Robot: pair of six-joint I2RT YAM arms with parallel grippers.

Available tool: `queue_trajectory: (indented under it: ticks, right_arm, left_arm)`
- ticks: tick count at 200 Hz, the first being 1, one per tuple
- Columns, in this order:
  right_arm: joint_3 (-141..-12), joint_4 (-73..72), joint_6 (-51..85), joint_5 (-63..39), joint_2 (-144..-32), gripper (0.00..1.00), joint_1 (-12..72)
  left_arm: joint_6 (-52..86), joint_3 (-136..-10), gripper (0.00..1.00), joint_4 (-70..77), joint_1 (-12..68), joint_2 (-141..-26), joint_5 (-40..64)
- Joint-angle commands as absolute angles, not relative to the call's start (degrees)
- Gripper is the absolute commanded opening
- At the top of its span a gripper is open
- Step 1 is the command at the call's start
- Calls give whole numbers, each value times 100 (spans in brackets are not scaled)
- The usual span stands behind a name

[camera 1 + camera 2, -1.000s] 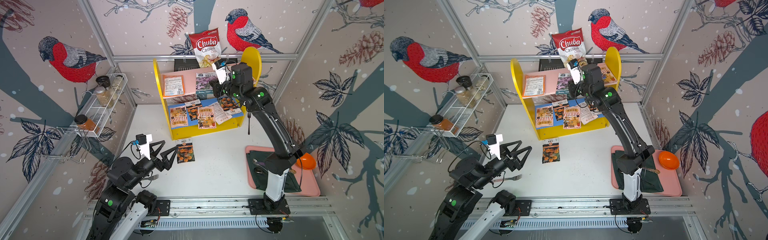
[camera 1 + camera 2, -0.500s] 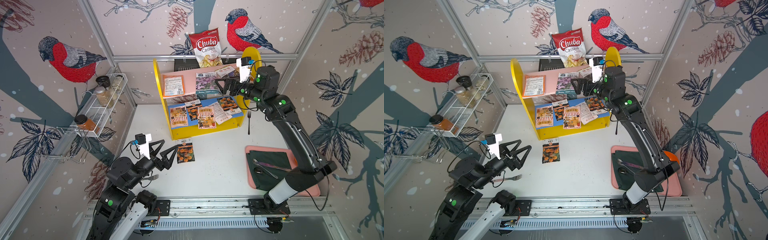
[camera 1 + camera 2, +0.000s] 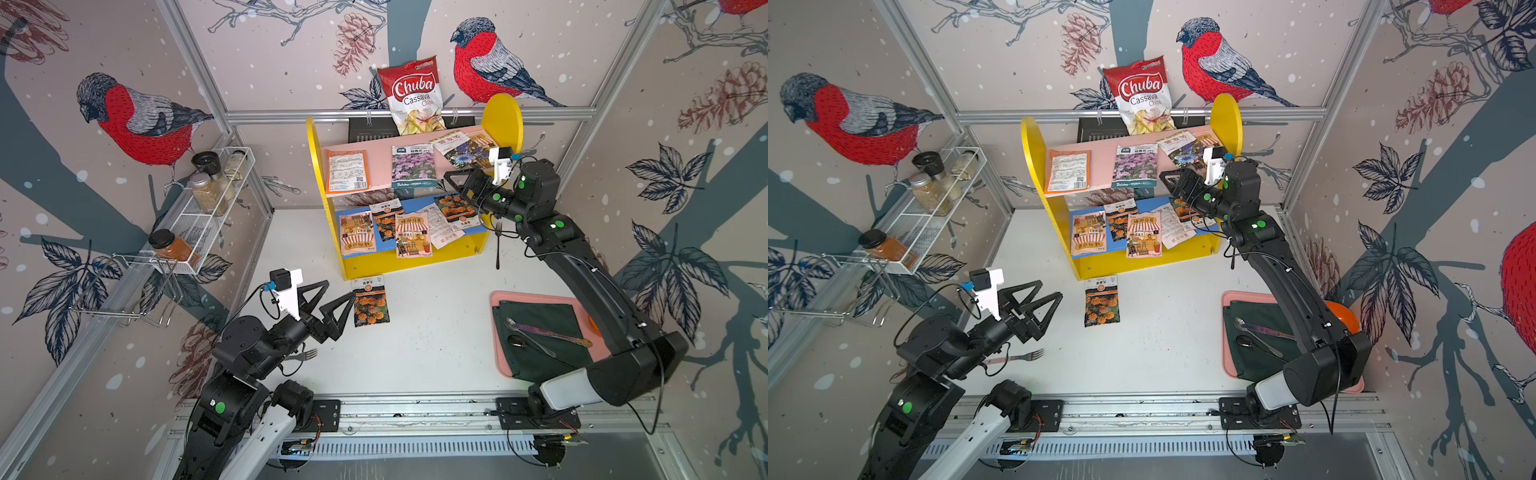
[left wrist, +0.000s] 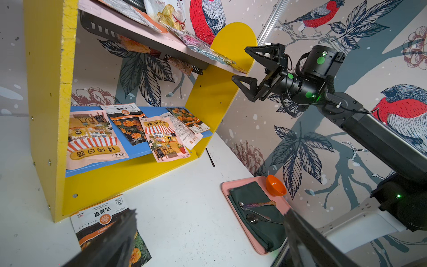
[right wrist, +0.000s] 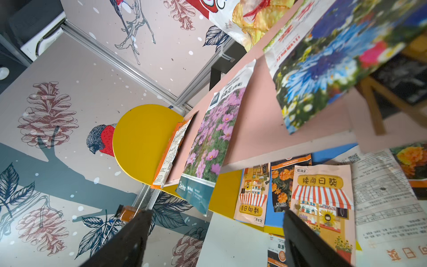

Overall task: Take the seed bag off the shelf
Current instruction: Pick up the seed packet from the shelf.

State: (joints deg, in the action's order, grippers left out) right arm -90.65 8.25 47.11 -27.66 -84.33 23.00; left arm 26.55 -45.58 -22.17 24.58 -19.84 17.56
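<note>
We are holding our right fingers (image 4: 251, 50) and left fingers (image 3: 347, 300) spread, grasping nothing.
The right fingers are hovering beside the right end of the shelf (image 3: 505, 120), near the blue-flower seed bag (image 3: 463, 150) lying on its pink board (image 3: 380, 166); the left fingers are hanging above the surface (image 3: 436, 332), close to a marigold seed bag (image 3: 370, 305) in front of the shelf.

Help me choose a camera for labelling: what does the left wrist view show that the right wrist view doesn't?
Only left wrist: the right gripper, jaws open beside the shelf, plus the pink tray and orange bowl. Only right wrist: the orange spice jar. Both: the shelf and the striped-awning seed packets on its blue board.
</note>
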Motion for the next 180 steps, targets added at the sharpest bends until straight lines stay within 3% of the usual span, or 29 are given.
queue_trajectory:
  ticks: [1,52,180]
  right_arm:
    - [-9018,219,5126,-2952,-8432,84,2349]
    - [-9181,27,5288,-2988,-8764,73,2520]
    - [-9464,-386,5601,-3251,-9289,56,2681]
  left_arm:
    - [2584,-4535,99,-2091,2452,-1912,1771]
    - [2514,-4548,99,-2266,2452,-1776,1705]
    - [2444,-4592,99,-2427,2452,-1679,1635]
